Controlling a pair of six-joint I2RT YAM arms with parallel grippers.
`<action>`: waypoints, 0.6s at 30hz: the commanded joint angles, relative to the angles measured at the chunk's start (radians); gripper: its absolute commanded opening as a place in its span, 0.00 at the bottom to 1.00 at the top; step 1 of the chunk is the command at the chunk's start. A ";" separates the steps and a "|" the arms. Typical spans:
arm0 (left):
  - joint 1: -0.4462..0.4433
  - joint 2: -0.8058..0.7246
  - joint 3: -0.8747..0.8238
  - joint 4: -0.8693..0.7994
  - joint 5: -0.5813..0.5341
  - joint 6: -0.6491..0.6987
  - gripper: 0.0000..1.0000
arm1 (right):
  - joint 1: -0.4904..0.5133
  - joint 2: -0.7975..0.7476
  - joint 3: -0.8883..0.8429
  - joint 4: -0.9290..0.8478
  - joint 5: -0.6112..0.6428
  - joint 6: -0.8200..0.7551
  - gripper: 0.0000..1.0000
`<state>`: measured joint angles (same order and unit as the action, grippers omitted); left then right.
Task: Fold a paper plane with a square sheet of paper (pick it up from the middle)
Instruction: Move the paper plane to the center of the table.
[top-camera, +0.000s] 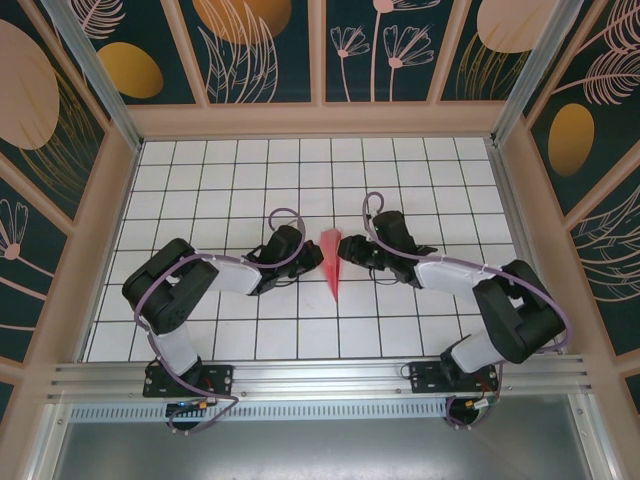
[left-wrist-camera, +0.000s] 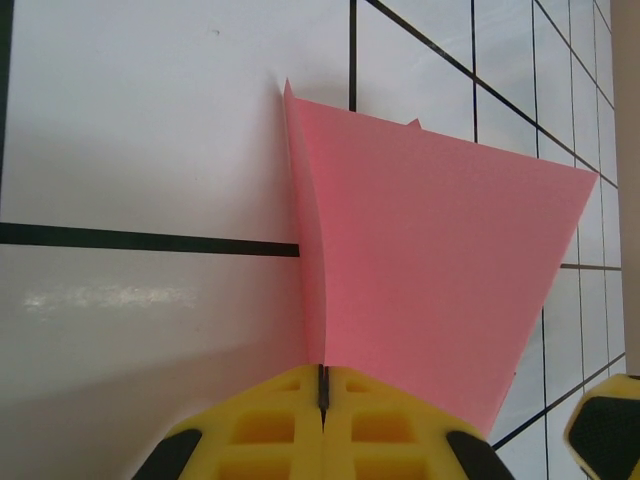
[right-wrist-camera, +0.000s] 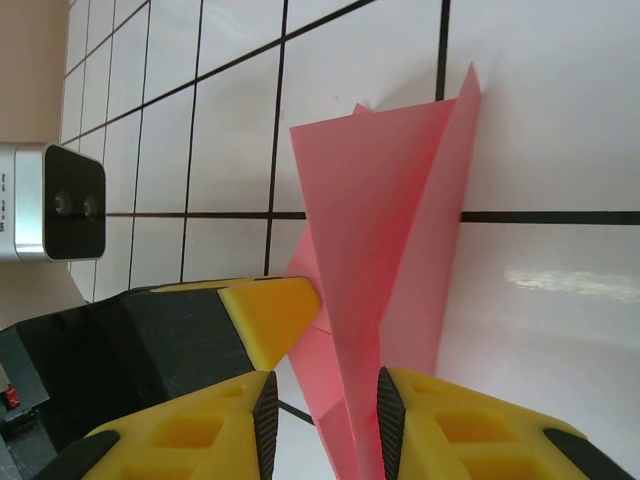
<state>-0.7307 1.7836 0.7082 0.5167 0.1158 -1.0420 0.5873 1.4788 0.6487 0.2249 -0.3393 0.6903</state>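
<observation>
Pink paper plane (top-camera: 332, 265); narrow pointed dart

The white gridded table (top-camera: 200, 180) bears 1 paper plane (top-camera: 331, 262).

The paper plane (top-camera: 331, 262) is a narrow pink-red dart with its layers splayed. It sits mid-surface (top-camera: 200, 200), tip toward my bases, its fold pinched in my left hand (left-wrist-camera: 322, 390).

No text, label or number can be read.
</observation>
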 joint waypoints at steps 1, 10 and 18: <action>0.007 0.005 -0.010 0.037 -0.012 -0.012 0.00 | 0.022 0.029 0.046 0.006 -0.008 -0.009 0.34; 0.008 0.009 0.002 0.008 -0.017 -0.004 0.00 | 0.043 0.100 0.094 -0.060 0.037 -0.018 0.35; 0.010 0.016 0.005 -0.018 -0.031 -0.002 0.00 | 0.048 0.110 0.109 -0.124 0.100 -0.034 0.39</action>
<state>-0.7288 1.7840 0.7078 0.5133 0.0990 -1.0420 0.6258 1.5757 0.7292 0.1413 -0.2756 0.6785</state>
